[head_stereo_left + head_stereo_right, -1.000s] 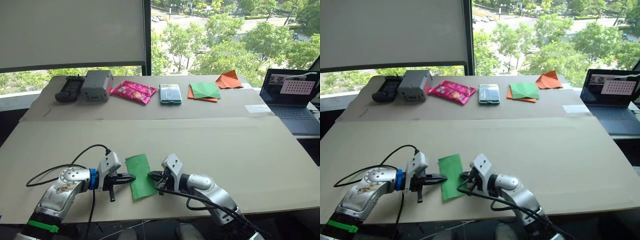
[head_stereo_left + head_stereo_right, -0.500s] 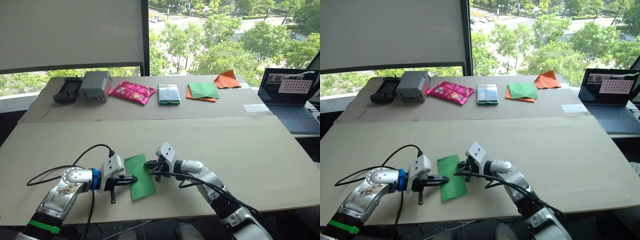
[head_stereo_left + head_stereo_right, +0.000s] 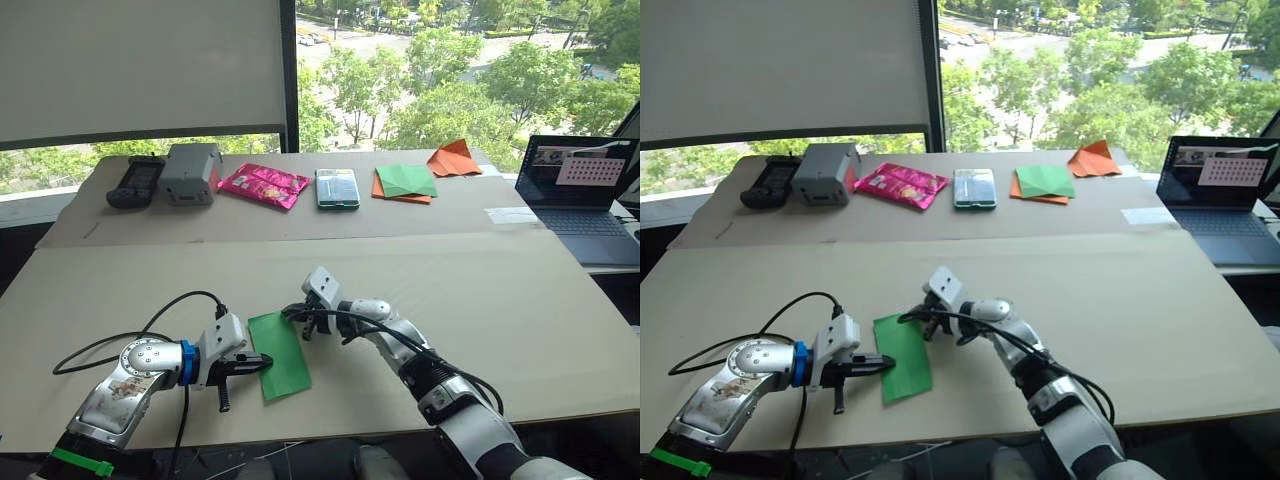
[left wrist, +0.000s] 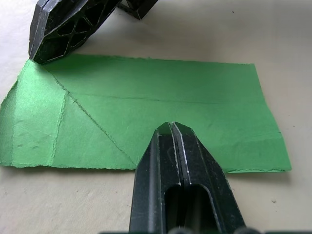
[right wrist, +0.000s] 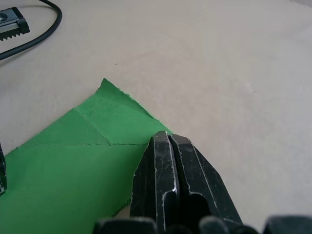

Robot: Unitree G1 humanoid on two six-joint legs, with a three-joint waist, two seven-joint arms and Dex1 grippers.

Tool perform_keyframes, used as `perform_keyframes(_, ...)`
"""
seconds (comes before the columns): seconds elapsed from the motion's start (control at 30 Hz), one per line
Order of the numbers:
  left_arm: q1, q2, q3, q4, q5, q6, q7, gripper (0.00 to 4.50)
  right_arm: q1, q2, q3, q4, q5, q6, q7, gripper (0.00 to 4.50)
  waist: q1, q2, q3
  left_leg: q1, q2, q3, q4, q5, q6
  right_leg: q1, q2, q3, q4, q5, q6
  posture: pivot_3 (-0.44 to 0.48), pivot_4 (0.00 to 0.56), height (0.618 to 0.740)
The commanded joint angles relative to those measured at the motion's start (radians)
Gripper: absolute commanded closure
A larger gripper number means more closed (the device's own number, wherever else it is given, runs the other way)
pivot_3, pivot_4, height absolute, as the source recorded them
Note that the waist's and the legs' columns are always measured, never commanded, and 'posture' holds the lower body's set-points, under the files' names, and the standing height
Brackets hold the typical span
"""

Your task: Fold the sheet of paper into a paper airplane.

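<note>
Right end effector (image 3: 291, 314) moved farther along sheet of paper (image 3: 279, 354) to far right corner, fingers pressed together. Left end effector (image 3: 262, 361) pressed together, tip on sheet's left edge.

**Count of things on my worktop**

I count two grippers of mine: my left gripper (image 3: 262, 359) and my right gripper (image 3: 288, 313), each with its two black fingers pressed together.

Near me lies one sheet of paper (image 3: 279, 354), bright green, folded to a narrow strip.

Along the far side I count one black handset (image 3: 138, 179), one grey box (image 3: 190, 171), one pink packet (image 3: 266, 184), one teal-edged packet (image 3: 338, 187), one paler green sheet (image 3: 407, 180) on one orange sheet (image 3: 381, 187), and one orange paper triangle (image 3: 454, 158).

One laptop (image 3: 581, 188) stands open at my right, and one strip of tape (image 3: 514, 215) lies just beside it.
</note>
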State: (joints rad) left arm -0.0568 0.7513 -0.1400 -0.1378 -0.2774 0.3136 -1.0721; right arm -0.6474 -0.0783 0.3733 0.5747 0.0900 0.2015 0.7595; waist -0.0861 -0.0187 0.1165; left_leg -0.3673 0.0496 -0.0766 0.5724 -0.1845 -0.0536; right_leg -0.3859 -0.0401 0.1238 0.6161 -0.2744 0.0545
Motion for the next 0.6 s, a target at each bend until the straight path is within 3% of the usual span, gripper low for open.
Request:
perform_keyframes(0.03, 0.013, 0.010, -0.001, 0.006, 0.014, 0.018, 0.005, 4.50, 0.008, 0.004, 0.002, 0.069, -0.040, -0.002, 0.001, 4.47, -0.002, 0.000, 0.000, 0.000, 0.000, 0.000, 0.000, 0.000, 0.000, 0.000, 0.000, 0.000, 0.000, 0.000, 0.000, 0.000, 0.150, 0.740)
perform_keyframes(0.6, -0.018, 0.002, -0.001, 0.029, 0.012, 0.024, 0.002, 4.50, 0.238, -0.078, 0.035, -0.254, -0.049, 0.133, 0.061, 4.47, 0.021, 0.001, -0.002, -0.001, 0.000, -0.001, 0.000, 0.000, 0.000, 0.000, 0.000, 0.000, -0.002, -0.001, 0.000, 0.000, 0.150, 0.740)
